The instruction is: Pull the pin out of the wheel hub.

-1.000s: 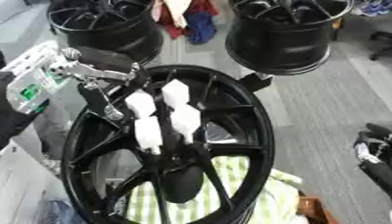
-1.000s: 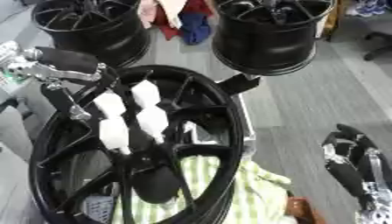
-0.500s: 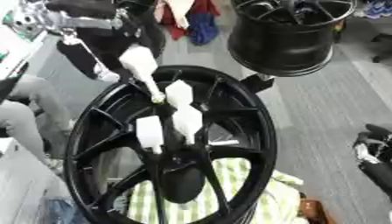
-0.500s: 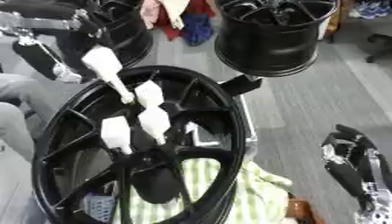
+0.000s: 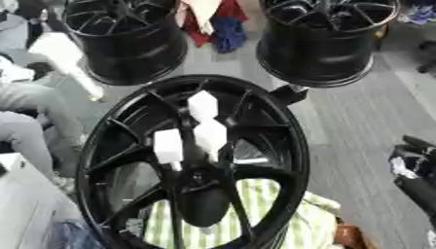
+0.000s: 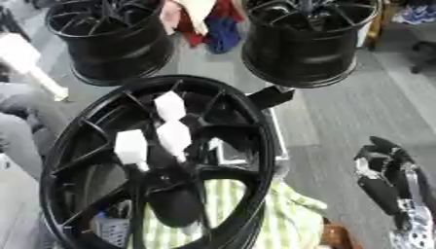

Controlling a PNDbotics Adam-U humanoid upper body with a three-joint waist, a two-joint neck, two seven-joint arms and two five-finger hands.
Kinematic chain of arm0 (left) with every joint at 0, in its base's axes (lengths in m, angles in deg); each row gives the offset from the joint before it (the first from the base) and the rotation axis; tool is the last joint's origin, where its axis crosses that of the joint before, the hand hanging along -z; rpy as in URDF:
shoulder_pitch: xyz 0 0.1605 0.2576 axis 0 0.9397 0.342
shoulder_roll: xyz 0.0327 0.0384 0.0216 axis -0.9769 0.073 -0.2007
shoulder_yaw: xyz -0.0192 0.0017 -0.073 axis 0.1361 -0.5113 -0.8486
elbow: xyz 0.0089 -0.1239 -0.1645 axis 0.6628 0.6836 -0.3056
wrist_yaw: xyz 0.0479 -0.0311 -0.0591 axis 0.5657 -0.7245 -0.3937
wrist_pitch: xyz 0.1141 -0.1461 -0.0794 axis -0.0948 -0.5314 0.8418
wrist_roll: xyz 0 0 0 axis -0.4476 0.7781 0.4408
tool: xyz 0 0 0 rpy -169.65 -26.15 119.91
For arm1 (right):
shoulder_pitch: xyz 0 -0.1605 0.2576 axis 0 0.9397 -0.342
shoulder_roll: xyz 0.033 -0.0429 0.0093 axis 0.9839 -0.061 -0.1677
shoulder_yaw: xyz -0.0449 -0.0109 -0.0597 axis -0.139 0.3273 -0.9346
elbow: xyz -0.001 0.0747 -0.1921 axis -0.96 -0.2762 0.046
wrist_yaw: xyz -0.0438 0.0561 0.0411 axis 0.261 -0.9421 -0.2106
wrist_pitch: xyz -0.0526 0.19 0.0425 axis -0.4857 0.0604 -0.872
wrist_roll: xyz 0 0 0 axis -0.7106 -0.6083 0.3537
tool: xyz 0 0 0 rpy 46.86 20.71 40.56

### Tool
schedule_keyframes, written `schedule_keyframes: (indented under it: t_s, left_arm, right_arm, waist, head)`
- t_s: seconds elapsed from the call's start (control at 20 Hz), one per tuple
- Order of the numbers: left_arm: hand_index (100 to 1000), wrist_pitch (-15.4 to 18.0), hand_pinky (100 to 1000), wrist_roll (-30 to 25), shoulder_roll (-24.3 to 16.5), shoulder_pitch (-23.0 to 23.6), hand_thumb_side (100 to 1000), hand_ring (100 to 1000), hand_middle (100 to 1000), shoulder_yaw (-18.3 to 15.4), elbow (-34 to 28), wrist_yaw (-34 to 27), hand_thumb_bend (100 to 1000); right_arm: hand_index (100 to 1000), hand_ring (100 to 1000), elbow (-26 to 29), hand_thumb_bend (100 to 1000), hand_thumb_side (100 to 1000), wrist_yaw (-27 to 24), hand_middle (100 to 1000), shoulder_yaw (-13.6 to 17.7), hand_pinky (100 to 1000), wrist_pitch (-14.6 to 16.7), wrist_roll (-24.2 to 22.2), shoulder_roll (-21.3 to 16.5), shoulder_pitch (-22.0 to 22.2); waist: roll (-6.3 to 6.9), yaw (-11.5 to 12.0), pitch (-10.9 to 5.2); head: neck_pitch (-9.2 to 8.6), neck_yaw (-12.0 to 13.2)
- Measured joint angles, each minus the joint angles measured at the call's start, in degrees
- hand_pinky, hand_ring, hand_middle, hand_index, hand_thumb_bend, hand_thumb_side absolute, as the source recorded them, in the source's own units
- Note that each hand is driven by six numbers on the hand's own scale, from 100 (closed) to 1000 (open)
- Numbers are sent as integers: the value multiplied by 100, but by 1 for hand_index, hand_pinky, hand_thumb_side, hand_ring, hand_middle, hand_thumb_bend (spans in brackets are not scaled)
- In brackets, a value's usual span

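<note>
A large black wheel hub stands tilted in the middle. Three white pins stick out near its centre: an upper one, a middle one and a left one. A fourth white pin hangs in the air up and left of the hub, clear of the rim, with its thin stem pointing down towards it. My left hand is only a blur at the left edge beside that pin's head. My right hand rests open at the lower right, fingers up, away from the hub.
Two more black wheels stand behind, one at the back left and one at the back right, with red and blue clothes between them. A green-and-white checked cloth lies under the hub. Grey floor stretches to the right.
The pulled pin has travelled further up and left, away from the hub, and my left hand has slid almost out of the picture. The right hand stays put.
</note>
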Motion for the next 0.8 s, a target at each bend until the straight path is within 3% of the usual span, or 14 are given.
schedule_keyframes:
  t_s: [0.15, 0.3, 0.4, 0.45, 0.5, 0.6, 0.7, 0.8]
  left_arm:
    - [633, -89, 722, 84, -20, 502, 100, 513, 481, -143, 451, 463, 100]
    - [689, -215, 736, 232, 105, 716, 100, 568, 540, -225, 1008, 1114, 121]
    - [823, -304, 780, 391, 238, 780, 100, 688, 702, -273, 1400, 1505, 271]
    - [868, -340, 793, 479, 298, 813, 165, 714, 743, -297, 1580, 1683, 382]
    - [925, -371, 831, 574, 352, 841, 338, 768, 828, -325, 1738, 1844, 561]
    - [950, -439, 854, 804, 439, 904, 440, 795, 873, -397, 1971, 2172, 655]
    - [960, -509, 860, 1064, 505, 964, 485, 805, 895, -472, 2139, 2433, 700]
    - [949, -570, 849, 1338, 562, 1018, 521, 796, 882, -554, 2250, 2540, 689]
  right_arm:
    - [810, 607, 0, 100, 292, 0, 673, 0, 710, 2, 7, 0, -1]
    - [811, 607, 0, 100, 292, 0, 674, 0, 710, 2, 7, 1, -3]
    - [811, 607, 0, 100, 293, 0, 674, 0, 710, 1, 7, 5, -3]
    - [811, 607, 0, 100, 292, 0, 674, 0, 710, -1, 8, 9, -3]
    - [811, 607, 1, 100, 293, 0, 674, 1, 710, -3, 10, 10, -2]
    - [811, 607, 3, 100, 293, 0, 674, 2, 710, -10, 17, 12, -2]
    - [811, 607, 4, 100, 285, 0, 674, 2, 710, -17, 23, 13, -1]
    - [810, 607, 5, 100, 294, 0, 674, 2, 710, -20, 24, 14, -2]
  waist:
    - [-38, 40, 0]
    - [-84, 56, 0]
    - [-120, 53, 1]
    - [-137, 52, 4]
    - [-150, 51, 6]
    - [-163, 51, 8]
    - [-167, 63, 10]
    - [-172, 75, 10]
  head:
    - [0, -40]
    - [0, -56]
    - [0, -65]
    - [0, -67]
    - [0, -69]
    - [0, -72]
    - [0, -73]
    - [0, -79]
